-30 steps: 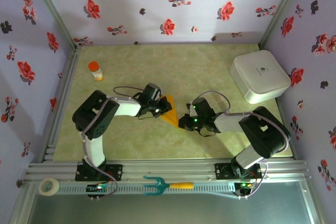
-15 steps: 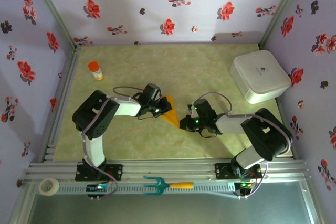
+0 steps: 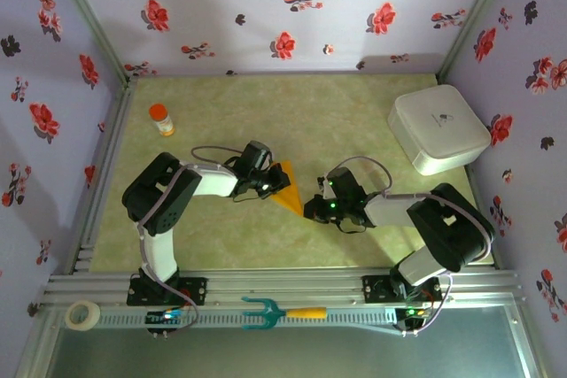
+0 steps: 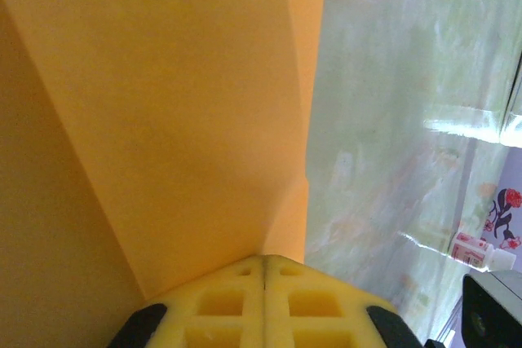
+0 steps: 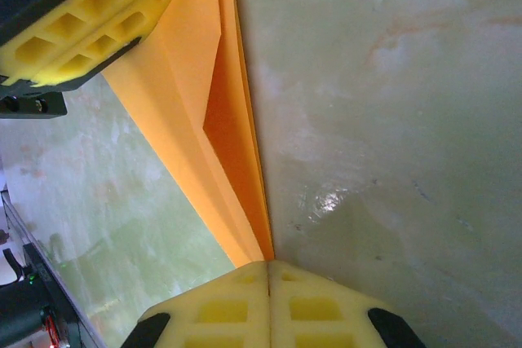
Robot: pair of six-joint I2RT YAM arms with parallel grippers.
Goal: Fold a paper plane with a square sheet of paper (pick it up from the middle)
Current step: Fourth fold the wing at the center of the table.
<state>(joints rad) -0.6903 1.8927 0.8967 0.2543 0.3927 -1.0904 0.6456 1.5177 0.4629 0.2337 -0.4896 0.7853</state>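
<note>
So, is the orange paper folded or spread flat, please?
Folded: the paper lies in overlapping creased layers, narrowing to a point.

Open tabletop (image 3: 292,104) at far middle, white box (image 3: 438,130) far right, bottle (image 3: 160,119) far left

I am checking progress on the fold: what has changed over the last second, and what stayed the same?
The right arm shifted slightly right and toward the near edge. The right gripper stays shut on the narrow tip of the folded sheet of paper. The left gripper stays shut on its other end. The paper, the orange-capped bottle and the white box did not move.
</note>
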